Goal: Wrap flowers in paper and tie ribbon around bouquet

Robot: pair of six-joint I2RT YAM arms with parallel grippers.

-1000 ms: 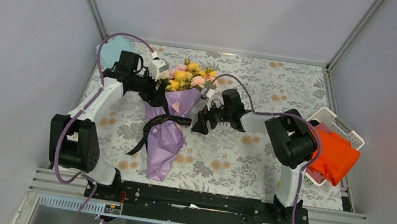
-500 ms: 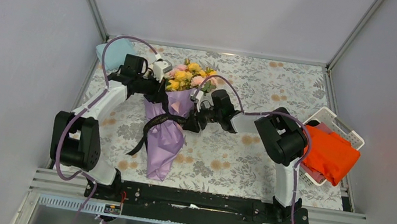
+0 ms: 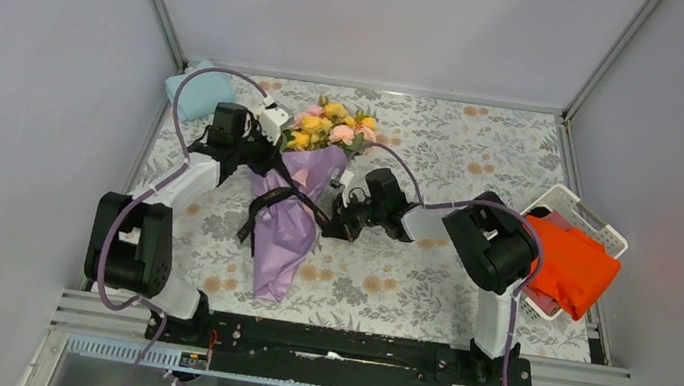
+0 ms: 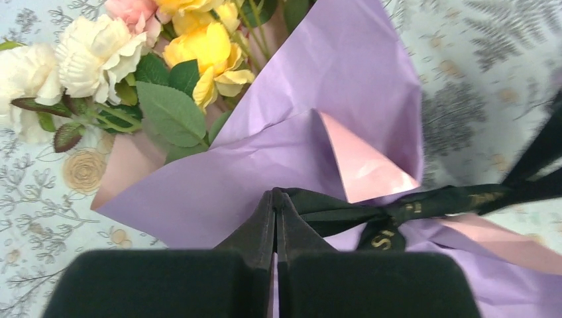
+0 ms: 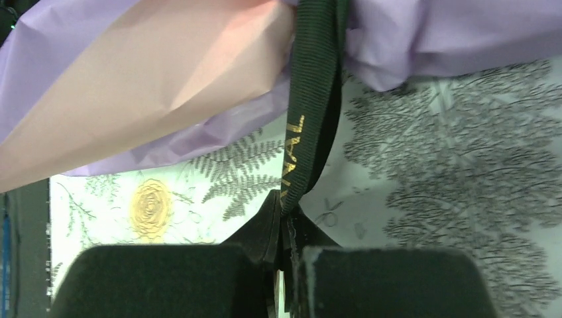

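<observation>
Lilac paper point(image 3: 282, 245) is lying as a cone on the flower-printed table point(image 3: 467, 140), tip pointing towards the arm bases, with the flowers point(image 3: 329, 127) spilling out of its far, open end; the bouquet point(image 3: 305, 173) is thus resting between the two arms, where each can reach one side of it; the black ribbon point(image 4: 424, 202) is circling the cone's waist and crossing in a knot on top. The left gripper point(image 4: 275, 193) is pinching one ribbon loop with its jaws pressed together; the right gripper point(image 5: 286, 202) is doing likewise with the other loop, its jaws shut on the lettered strip just above the table; holding opposite loops looks meant for pulling outward, so that the knot is cinching the paper around the stems.

Compared with a second ago, both sets of jaws, then standing wide, are now clamped; the right gripper, then already at the bouquet's right, is still close against its side; the ribbon tail that was trailing loosely down the left is now drawn in nearer the cone.
</observation>
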